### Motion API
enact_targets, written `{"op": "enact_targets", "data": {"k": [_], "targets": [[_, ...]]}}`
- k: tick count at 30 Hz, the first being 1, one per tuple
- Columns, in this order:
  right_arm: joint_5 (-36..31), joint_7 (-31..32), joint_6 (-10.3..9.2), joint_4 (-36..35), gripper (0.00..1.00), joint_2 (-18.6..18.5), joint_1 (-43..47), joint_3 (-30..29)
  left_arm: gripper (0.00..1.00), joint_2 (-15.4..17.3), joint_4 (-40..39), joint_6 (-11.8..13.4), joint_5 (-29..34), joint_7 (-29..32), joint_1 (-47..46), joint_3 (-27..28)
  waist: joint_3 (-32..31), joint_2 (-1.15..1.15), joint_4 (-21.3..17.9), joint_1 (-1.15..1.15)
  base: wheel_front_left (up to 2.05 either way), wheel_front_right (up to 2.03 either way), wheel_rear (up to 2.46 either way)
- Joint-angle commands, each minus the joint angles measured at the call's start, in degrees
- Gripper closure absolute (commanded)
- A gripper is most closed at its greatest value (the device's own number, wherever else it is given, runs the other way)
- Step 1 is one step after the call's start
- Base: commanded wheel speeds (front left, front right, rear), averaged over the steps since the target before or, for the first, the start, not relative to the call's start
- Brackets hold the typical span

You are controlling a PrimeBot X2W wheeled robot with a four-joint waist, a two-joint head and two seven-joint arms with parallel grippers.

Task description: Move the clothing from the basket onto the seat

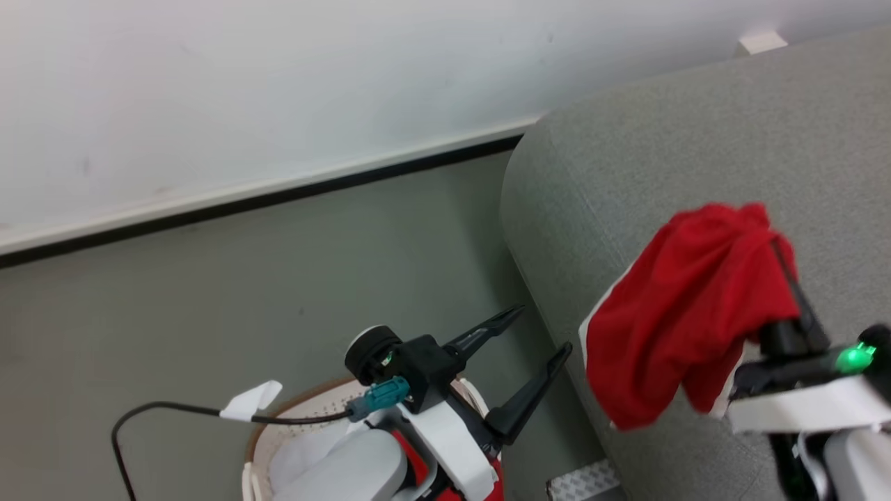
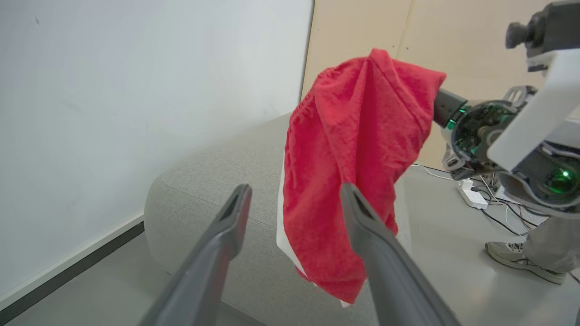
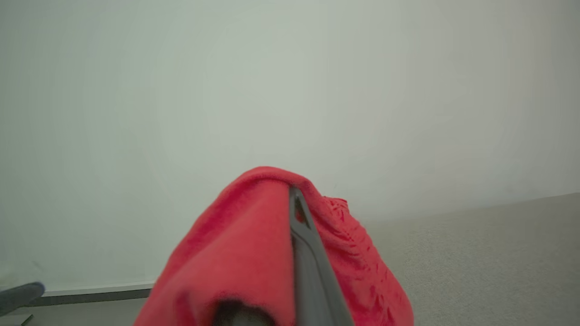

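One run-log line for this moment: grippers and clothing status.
phase: carry | right gripper: shut on red garment, at seat edge | left gripper: open, empty, near basket | release: not yet

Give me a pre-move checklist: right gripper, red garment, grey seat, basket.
1. Right gripper shut on red fabric garment with white trim: ok.
2. Garment fully over light grey woven upholstered seat: cannot tell, hem hangs near its edge.
3. Left gripper open, empty, apart from garment: ok.
4. Cream perforated plastic basket emptied: not ok, red fabric shows there.
5. Person's shoe clear of arm: cannot tell.
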Motion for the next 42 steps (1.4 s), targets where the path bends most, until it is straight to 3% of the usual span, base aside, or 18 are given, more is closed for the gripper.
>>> {"op": "enact_targets", "data": {"k": [1,10,17,21,26,33,37,38,39,42], "targets": [[-0.5,0.0,-0.12,0.4,1.0,-0.6,-2.0,-0.7,0.0,0.6,-0.4,-0.2,1.0,0.0,-0.4,0.2,1.9,0.0,0.4,0.0,0.0,0.0,0.0],[5.3,0.3,-0.12,8.0,1.0,-5.1,-19.8,-7.8,0.0,4.1,-3.5,-1.4,3.2,1.5,-6.1,-1.0,16.3,0.0,3.7,0.0,0.0,0.0,0.0],[5.8,1.7,-0.12,15.7,1.0,-11.5,-35.8,-14.7,0.0,7.0,-7.0,-1.8,4.2,2.8,-9.8,-1.0,26.9,0.0,8.2,0.0,0.0,0.0,0.0],[2.8,1.9,-0.12,21.6,1.0,-14.5,-43.1,-19.2,0.0,8.1,-8.3,-1.8,4.4,2.8,-11.2,-0.7,31.1,0.0,10.9,0.0,0.0,0.0,0.0],[-6.0,2.8,-0.12,31.6,1.0,-17.1,-49.3,-22.6,0.0,8.5,-9.0,-1.5,4.7,2.3,-12.3,-0.1,34.4,0.0,13.6,0.0,0.0,0.0,0.0],[-18.2,11.6,-0.13,45.2,1.0,-19.2,-51.2,-21.8,0.0,7.9,-8.0,-1.4,4.3,1.1,-11.9,0.1,34.5,0.0,15.7,0.0,0.0,0.0,0.0],[-21.5,15.3,-0.13,49.4,0.52,-19.3,-51.1,-21.2,0.0,7.7,-7.4,-1.3,3.9,0.8,-11.4,0.5,33.3,0.0,15.6,0.0,0.0,0.0,0.0],[-22.0,16.1,-0.12,50.3,0.15,-19.1,-51.1,-21.1,0.0,7.7,-7.2,-1.3,3.8,0.8,-11.3,0.5,33.0,0.0,15.5,0.0,0.0,0.0,0.0],[-22.5,16.9,-0.13,50.9,0.0,-18.8,-51.0,-20.7,0.0,7.7,-7.0,-1.3,3.8,0.7,-11.2,0.5,32.6,0.0,15.3,0.0,0.0,0.0,0.0],[-23.4,18.4,-0.12,52.2,0.0,-18.7,-50.8,-19.3,0.0,7.5,-6.4,-1.3,3.6,0.4,-10.8,0.5,30.9,0.0,14.7,0.0,0.0,0.0,0.0]]}}
